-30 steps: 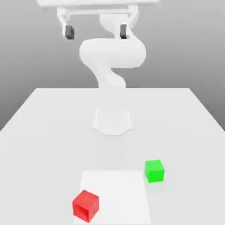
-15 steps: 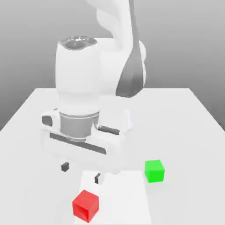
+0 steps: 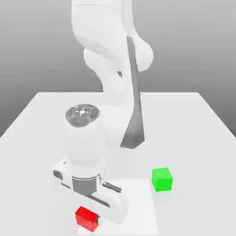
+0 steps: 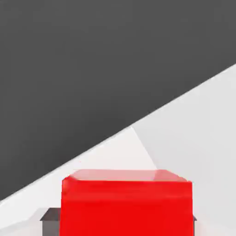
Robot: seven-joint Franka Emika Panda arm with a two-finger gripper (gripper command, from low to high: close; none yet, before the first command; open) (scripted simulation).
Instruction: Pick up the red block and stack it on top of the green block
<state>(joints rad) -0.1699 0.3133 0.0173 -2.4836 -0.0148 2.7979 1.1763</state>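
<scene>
The small, plain, bright red cube with smooth matte faces [image 3: 86, 217] sits on the white table [image 3: 193, 133] near its front edge, towards the exterior view's left, at the corner of a paler square patch on the surface [image 3: 138, 203]. The white arm's hand is lowered directly over it, and in the hand view the two-finger gripper [image 4: 126, 220] is clenched on the red cube, a dark pad [image 4: 50, 220] pressed to each of two opposite side faces. The matching bright green cube [image 3: 162, 179] stands apart towards the exterior view's right, untouched. Assessment: the red cube appears rigid and light, with flat parallel faces well suited to a pinch; the smooth finish suggests some risk of slipping or twisting if the hold is off-centre. The best purchase is judged to be square across the middle of opposite sides, leaving the underside free for level seating on the green cube's top
</scene>
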